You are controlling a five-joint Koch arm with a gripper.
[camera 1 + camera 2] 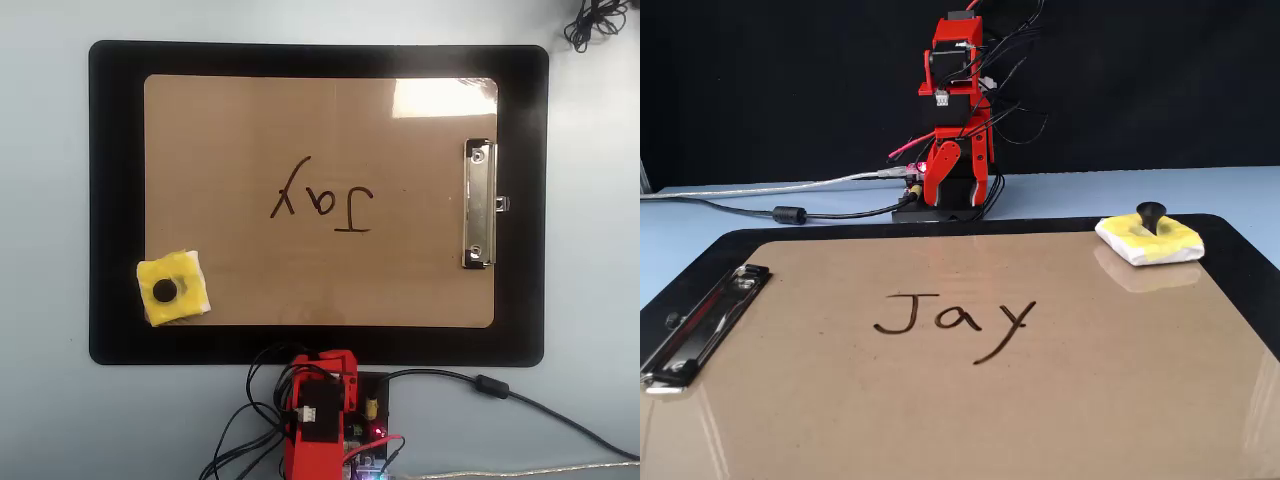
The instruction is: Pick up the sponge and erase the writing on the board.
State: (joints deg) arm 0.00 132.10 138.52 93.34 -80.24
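One arm does this job, and it sits folded up at its base. From the overhead view, the sponge [173, 288] lies up and to the left of the gripper [335, 362], well apart from it, on the lower left corner of the board [250, 120]. The writing [322, 196] sits straight ahead of the gripper, past the sponge's row.

From the fixed view, the arm stands tall and tucked behind the board [940, 400]. The sponge [1150, 241] rests off to the right, with its black knob pointing up. The gripper [962, 160] hangs down by the base, and nobody can tell if its jaws are apart or together.
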